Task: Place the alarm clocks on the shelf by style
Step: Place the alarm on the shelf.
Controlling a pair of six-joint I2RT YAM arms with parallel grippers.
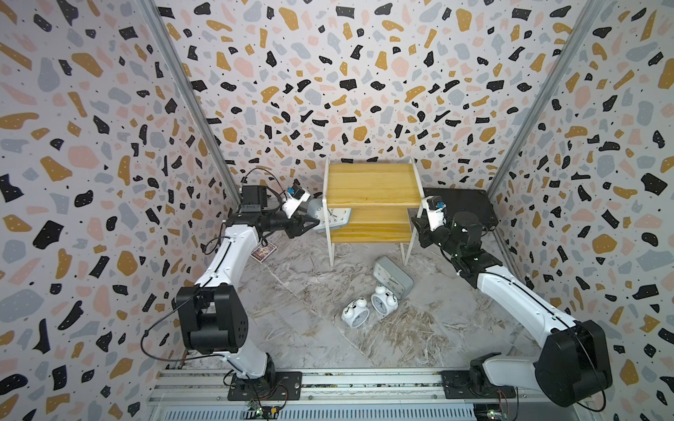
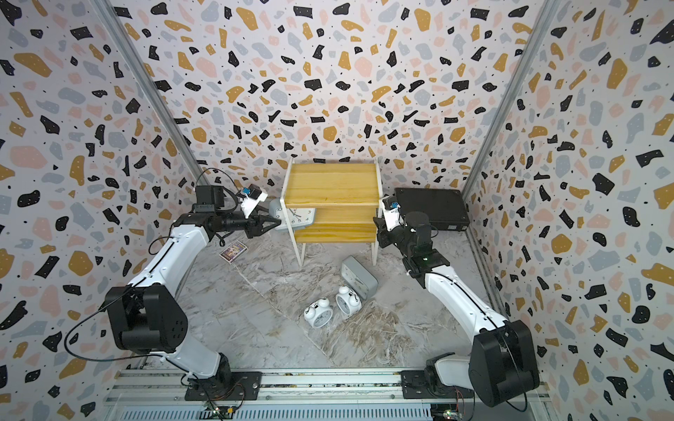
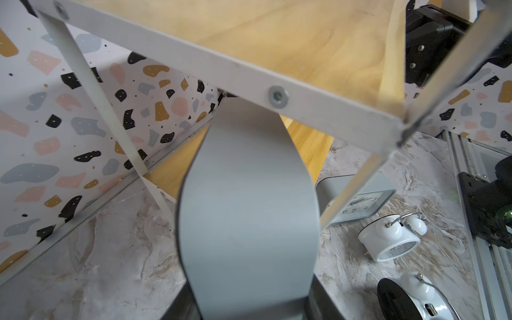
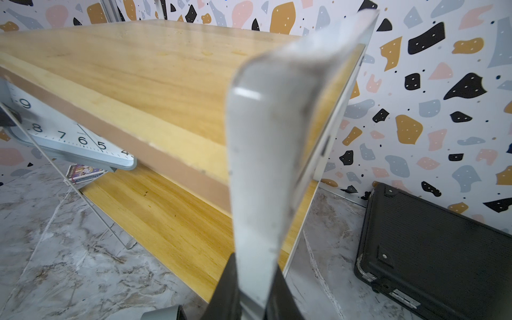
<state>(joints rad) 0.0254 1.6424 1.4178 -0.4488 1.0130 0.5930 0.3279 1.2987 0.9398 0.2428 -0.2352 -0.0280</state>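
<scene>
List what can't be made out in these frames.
Grey clock: upper face behind shelf top board, right wrist view.
Left gripper jaws: covered by clock body, left wrist view.
Right gripper jaws: pads behind blurred frame post, right wrist view.
Card: print too small, top views.

Left arm (image 1: 226,262) reaches 7 to 10 o'clock, left gripper (image 1: 313,223) aimed 3 o'clock, clamping grey clock (image 1: 337,215). Right arm (image 1: 518,295) reaches 5 to 2 o'clock, right gripper (image 1: 417,223) pinching shelf frame (image 4: 255,166).

two grey clocks (image 1: 337,215) (image 1: 393,277), two twin-bell clocks (image 1: 355,313) (image 1: 383,300), one shelf (image 1: 372,182)
</scene>
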